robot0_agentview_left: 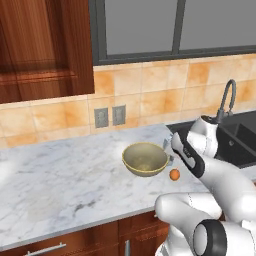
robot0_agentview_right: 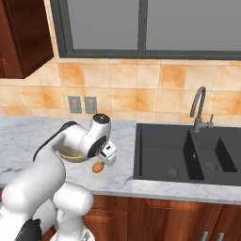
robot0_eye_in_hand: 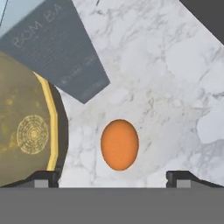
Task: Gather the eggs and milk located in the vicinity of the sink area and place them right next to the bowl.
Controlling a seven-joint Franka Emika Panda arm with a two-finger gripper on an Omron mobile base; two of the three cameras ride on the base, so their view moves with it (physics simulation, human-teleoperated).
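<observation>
The orange-brown egg (robot0_eye_in_hand: 119,144) lies on the marble counter just right of the olive-gold bowl (robot0_eye_in_hand: 22,131). My gripper (robot0_eye_in_hand: 113,176) hovers over it, open, the fingertips (robot0_eye_in_hand: 43,177) wide apart on either side and holding nothing. The grey milk carton (robot0_eye_in_hand: 52,48) stands beyond the egg, close against the bowl's rim. From the left base view, the egg (robot0_agentview_left: 174,174) sits right of the bowl (robot0_agentview_left: 145,159), under the gripper (robot0_agentview_left: 172,160), and a sliver of the milk (robot0_agentview_left: 167,145) shows behind the hand. From the right, the egg (robot0_agentview_right: 98,166) rests below the gripper (robot0_agentview_right: 106,159), beside the bowl (robot0_agentview_right: 70,154).
The dark sink (robot0_agentview_right: 188,153) with its gooseneck faucet (robot0_agentview_right: 197,108) lies to the right of the counter; sink (robot0_agentview_left: 240,140) and faucet (robot0_agentview_left: 227,100) are behind the arm. Wall outlets (robot0_agentview_left: 110,116) sit on the tiled backsplash. A wooden cabinet (robot0_agentview_left: 45,50) hangs upper left.
</observation>
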